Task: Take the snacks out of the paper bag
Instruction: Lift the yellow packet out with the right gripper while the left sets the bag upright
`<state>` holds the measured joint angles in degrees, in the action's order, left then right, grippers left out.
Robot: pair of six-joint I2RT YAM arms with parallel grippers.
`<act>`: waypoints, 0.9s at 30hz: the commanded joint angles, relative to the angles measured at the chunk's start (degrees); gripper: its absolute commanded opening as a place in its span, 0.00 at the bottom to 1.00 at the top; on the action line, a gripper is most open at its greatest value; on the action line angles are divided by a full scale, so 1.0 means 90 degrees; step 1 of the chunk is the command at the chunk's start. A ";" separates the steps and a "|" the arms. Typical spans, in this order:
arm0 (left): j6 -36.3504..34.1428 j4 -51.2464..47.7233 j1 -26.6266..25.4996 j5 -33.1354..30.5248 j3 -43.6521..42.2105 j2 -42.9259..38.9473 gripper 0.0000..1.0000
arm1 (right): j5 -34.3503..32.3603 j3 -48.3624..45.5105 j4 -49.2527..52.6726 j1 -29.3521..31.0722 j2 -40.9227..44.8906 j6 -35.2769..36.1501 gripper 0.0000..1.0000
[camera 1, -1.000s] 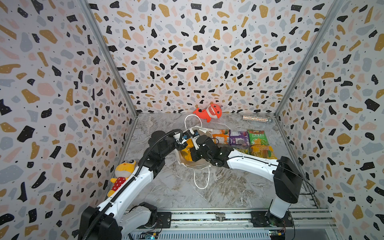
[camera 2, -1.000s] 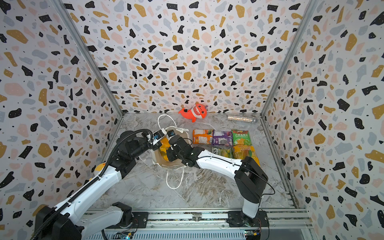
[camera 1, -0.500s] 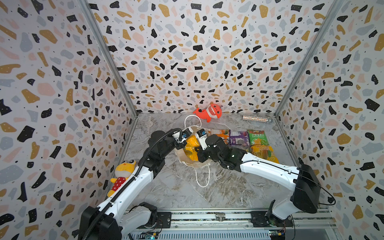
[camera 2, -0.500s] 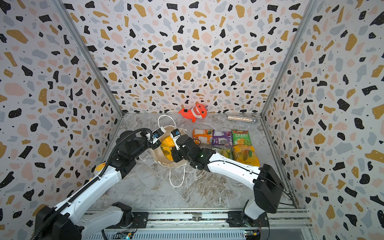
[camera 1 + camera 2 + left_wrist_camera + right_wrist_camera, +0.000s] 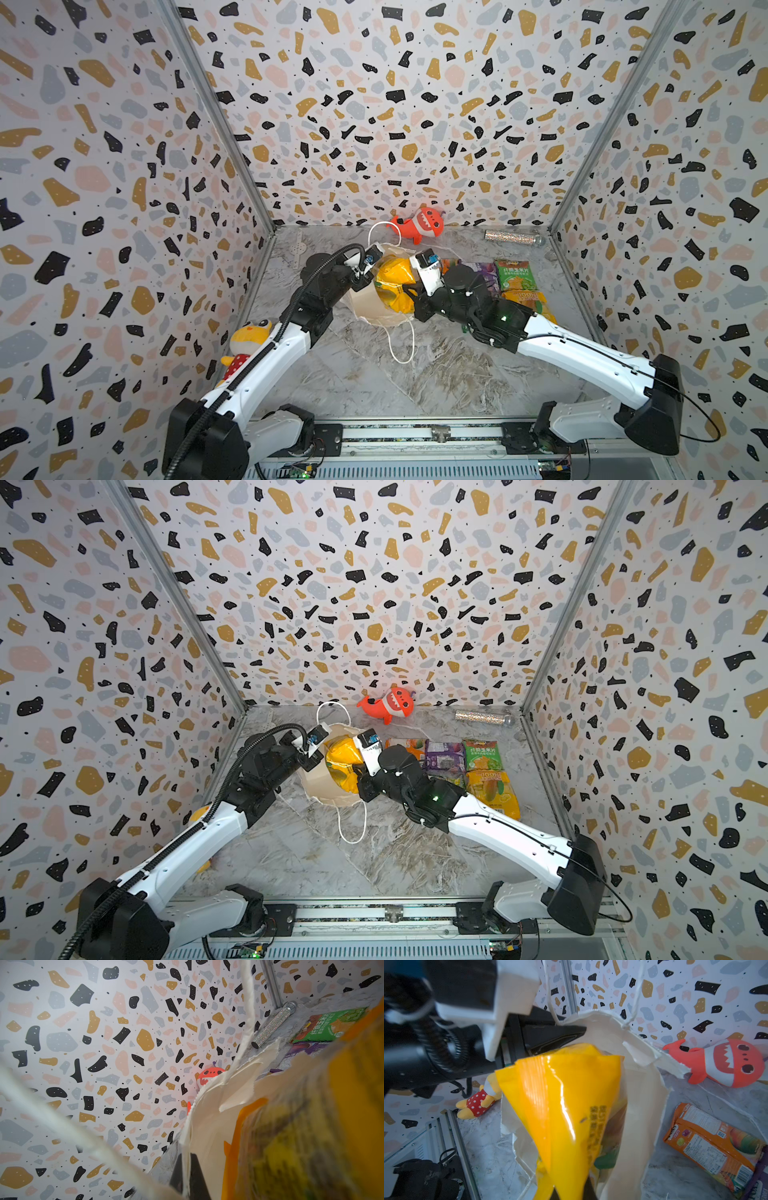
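While clamping the torn rim of the tall white paper carrier bag (image 5: 365, 307) in the closed left gripper (image 5: 187, 1159), pinches a glossy orange-yellow plastic snack packet (image 5: 560, 1095) in the right gripper (image 5: 571, 1190), jaws tight on the packet's near end. Holds that packet partly inside the bag's gaping mouth, far end poking out past the rim, close to the left gripper. Holds the bag near the middle of the marble-patterned tabletop (image 5: 436, 374), with one white cord handle (image 5: 401, 345) trailing on the surface in front and a second cord handle (image 5: 371, 232) looping up behind. Shows, just right of the bag in both top views, five more snacks lying flat on the tabletop: an orange packet (image 5: 405, 744), a purple packet (image 5: 444, 756) and a green packet (image 5: 482, 754) in a row, plus a second orange-yellow packet (image 5: 492, 789) just in front of the green one and a green-yellow packet in front of the purple one, mostly hidden by the right arm. Shows also a red-orange shark plush (image 5: 422, 224) and a glittery silver tube (image 5: 513, 237) along the back wall, apart from the bag, and a yellow plush toy with a red spotted body (image 5: 245, 345) by the left wall.
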<state>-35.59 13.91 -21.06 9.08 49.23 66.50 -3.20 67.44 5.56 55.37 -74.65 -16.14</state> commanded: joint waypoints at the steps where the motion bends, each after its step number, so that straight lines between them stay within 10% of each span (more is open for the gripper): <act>1: 0.0238 0.0095 -0.0016 -0.0338 0.0351 0.0123 0.00 | 0.0254 0.0225 -0.0680 -0.0194 0.0563 0.0246 0.00; 14: 0.0987 -0.0423 0.0075 -0.1422 0.1088 0.0902 0.00 | 0.1579 -0.0342 -0.1545 -0.1027 0.1822 0.0104 0.00; 27: 0.2758 -0.0308 0.0396 -0.2100 0.1688 0.1316 0.00 | 0.1222 -0.0890 -0.1512 -0.2420 0.2950 -0.0737 0.00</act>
<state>-16.91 7.79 -18.00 -6.83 62.24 78.63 8.97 57.45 -2.55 36.62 -49.71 -19.29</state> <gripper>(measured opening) 0.047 0.043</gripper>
